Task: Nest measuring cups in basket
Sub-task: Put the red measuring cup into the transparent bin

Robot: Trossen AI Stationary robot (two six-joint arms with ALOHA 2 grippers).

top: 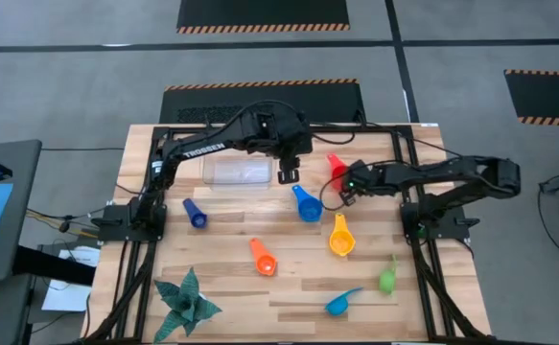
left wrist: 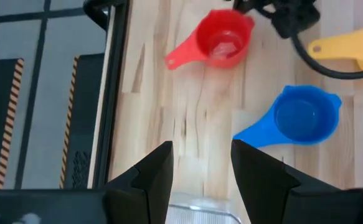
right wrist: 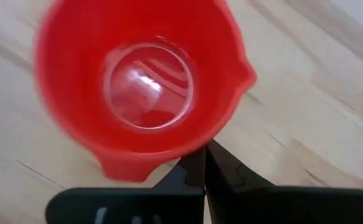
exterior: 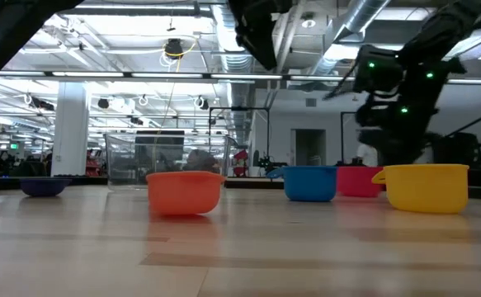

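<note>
- Near edge of the surface: the light blue cup (top: 339,304) and the green cup (top: 387,280) lie toward the near right corner, the teal paper plant (top: 185,302) toward the near left. Leave these for later.
- Middle: the orange cup (top: 264,259), the yellow cup (top: 341,240), the blue cup (top: 307,205) and the dark blue cup (top: 196,215) all sit apart on the surface, none nested yet.
- Far side: your right gripper (right wrist: 204,167) is down at the red cup (right wrist: 145,84), jaws pressed together on its rim.
- The left gripper (left wrist: 202,163) hangs with jaws open and empty just beside the clear basket (top: 238,172); keep it clear of the right arm's path to the basket.
- Writing: "TROSSEN" reads on the left arm in the high view; nothing legible on the cups.
</note>
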